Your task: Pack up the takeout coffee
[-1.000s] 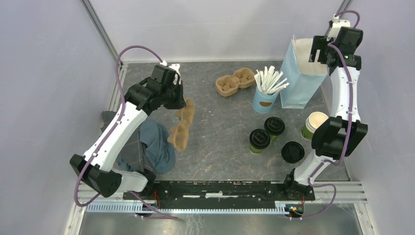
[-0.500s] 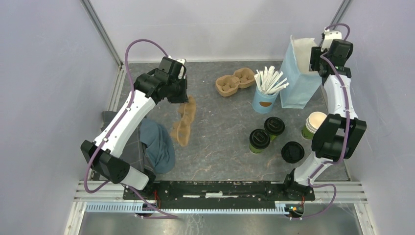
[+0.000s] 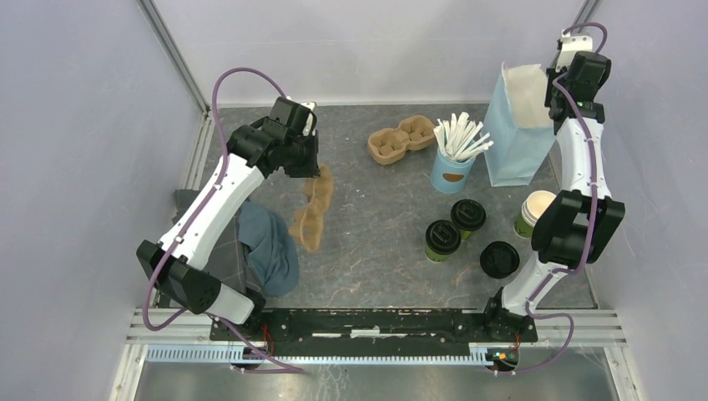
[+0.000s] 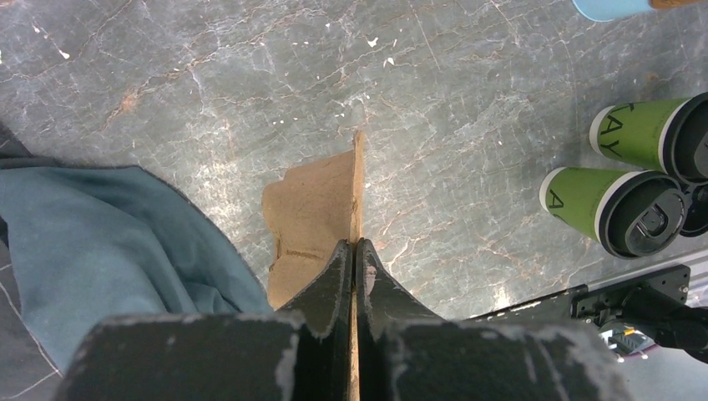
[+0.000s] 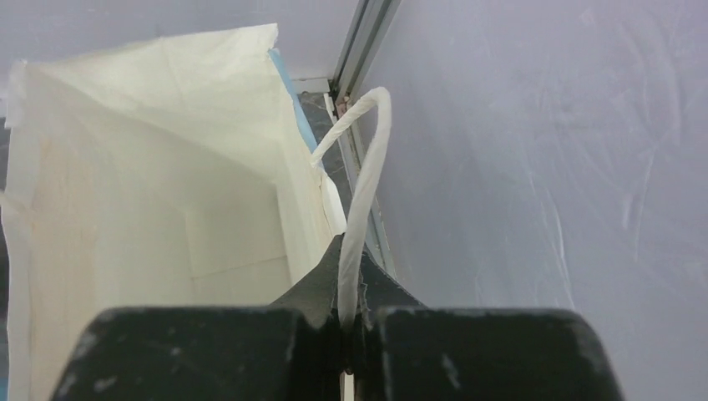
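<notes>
L gripper (image 4: 356,249): fingers clamped flat on the top edge of the brown moulded-pulp cup carrier (image 3: 311,215). Carrier hangs on edge beside the crumpled blue cloth (image 3: 271,251); can't tell if its low end touches the grey marbled table (image 3: 376,276).

R gripper (image 5: 351,251): fingers pinched on the white twisted-paper handle (image 5: 367,150) of the tall light-blue paper bag (image 3: 511,134). Bag is upright at far right, mouth open.

Takeout coffee = dark-green paper cup w/ round black plastic lid (image 3: 442,241), upright on the table, just beside a second lidded green cup (image 3: 467,217), well apart from both grippers. Light-blue cup of white sticks (image 3: 455,167) is just behind them. Unlidded green cup (image 3: 534,213) is by the R arm.
</notes>
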